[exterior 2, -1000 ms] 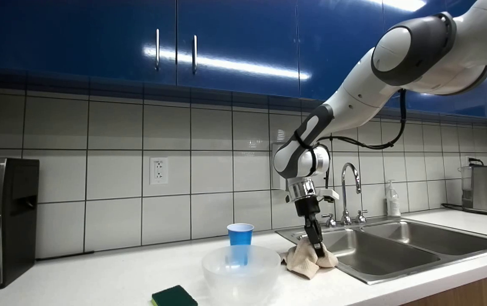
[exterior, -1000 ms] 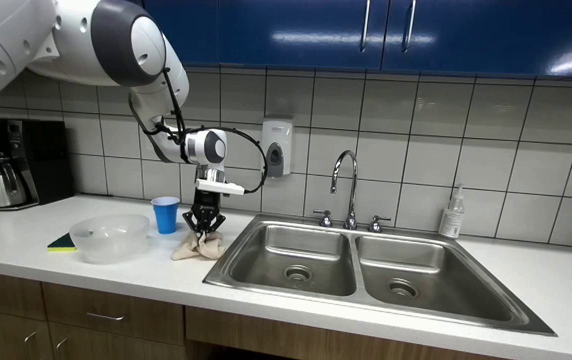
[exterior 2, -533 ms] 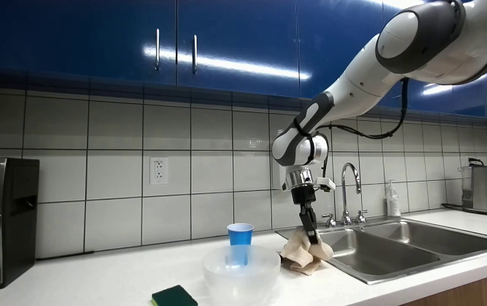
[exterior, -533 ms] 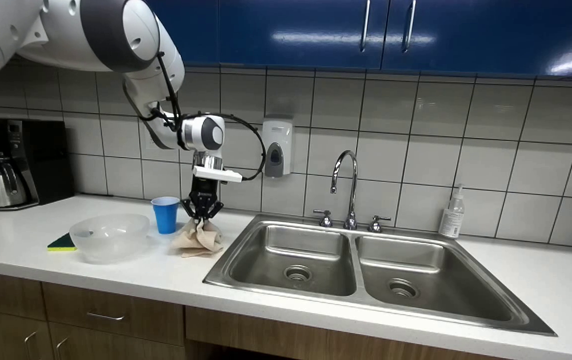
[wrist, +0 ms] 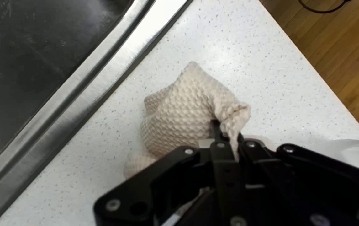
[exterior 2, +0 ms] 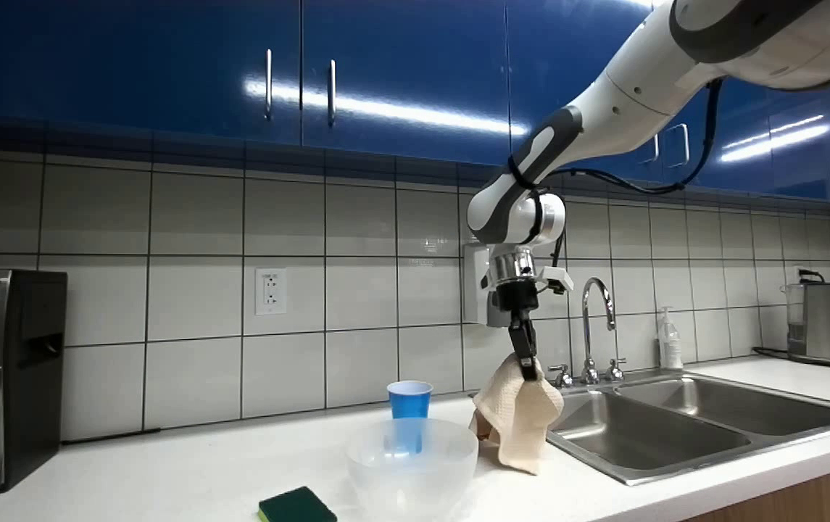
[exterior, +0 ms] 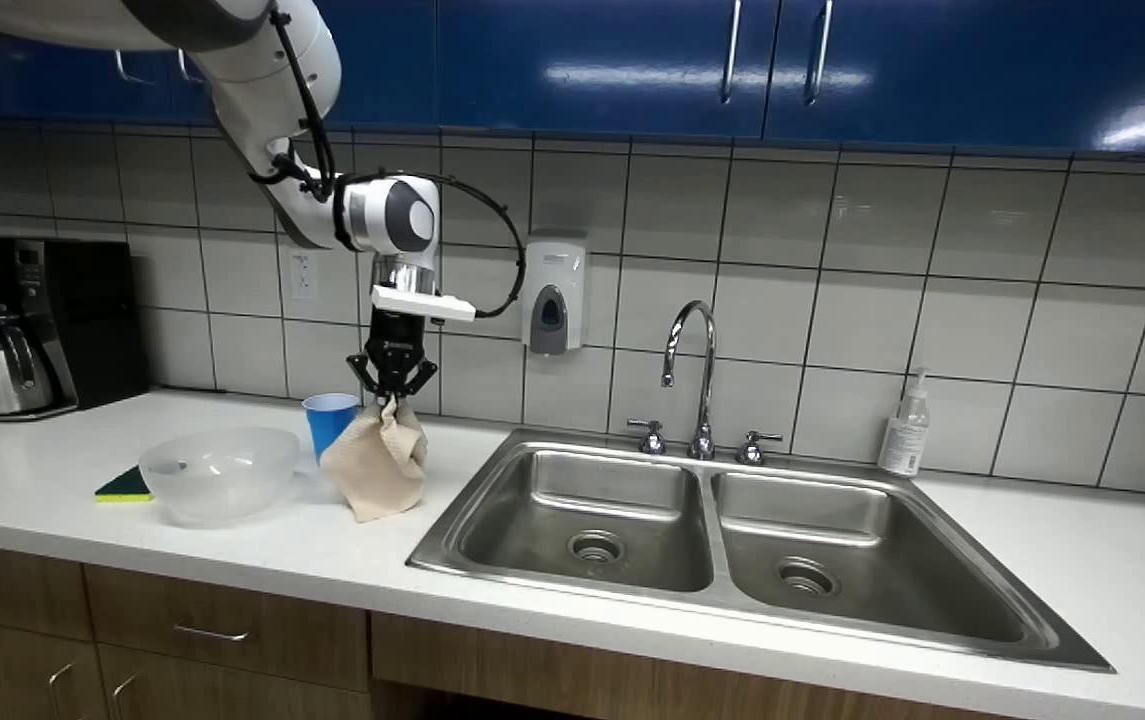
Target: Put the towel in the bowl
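- The gripper [exterior: 390, 398] points downward, its fingers drawn together and pinching the top of the towel [exterior: 375, 465] above the counter [exterior 2: 190, 471].
- The towel, beige and waffle-textured, hangs in folds from the fingertips, outside the bowl [exterior: 220, 478]; its lowest corner touches the counter.
- The bowl, translucent, stands upright on the counter; in both exterior views the towel hangs between it and the sink [exterior: 719, 545].
- The cup [exterior 2: 409, 401], blue with a pale interior, stands upright; in an exterior view its lower part shows through the bowl's wall.
- The sponge [exterior: 124, 486], green and yellow, lies flat beside the bowl.
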Controlling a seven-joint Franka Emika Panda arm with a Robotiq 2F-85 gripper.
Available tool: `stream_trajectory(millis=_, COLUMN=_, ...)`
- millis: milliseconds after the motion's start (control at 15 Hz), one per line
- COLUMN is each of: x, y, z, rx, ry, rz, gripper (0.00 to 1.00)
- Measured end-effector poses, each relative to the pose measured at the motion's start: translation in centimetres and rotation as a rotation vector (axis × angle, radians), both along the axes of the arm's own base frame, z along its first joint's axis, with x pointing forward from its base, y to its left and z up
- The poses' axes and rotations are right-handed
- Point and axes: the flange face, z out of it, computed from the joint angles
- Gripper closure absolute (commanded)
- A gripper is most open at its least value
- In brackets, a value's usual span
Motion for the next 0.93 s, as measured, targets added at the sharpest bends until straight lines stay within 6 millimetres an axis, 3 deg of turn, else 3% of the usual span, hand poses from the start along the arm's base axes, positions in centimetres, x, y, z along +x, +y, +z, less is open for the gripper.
stream_trajectory(millis=533, x=-4.1, y=1.4, z=6.9, rx=0.001, ry=-0.111, rz=0.032, gripper=0.99)
stream_trajectory(millis=933, x=-7.0, y=3.6, z=11.4, rx=-0.005, ry=-0.196, rz=0.076, gripper=0.99)
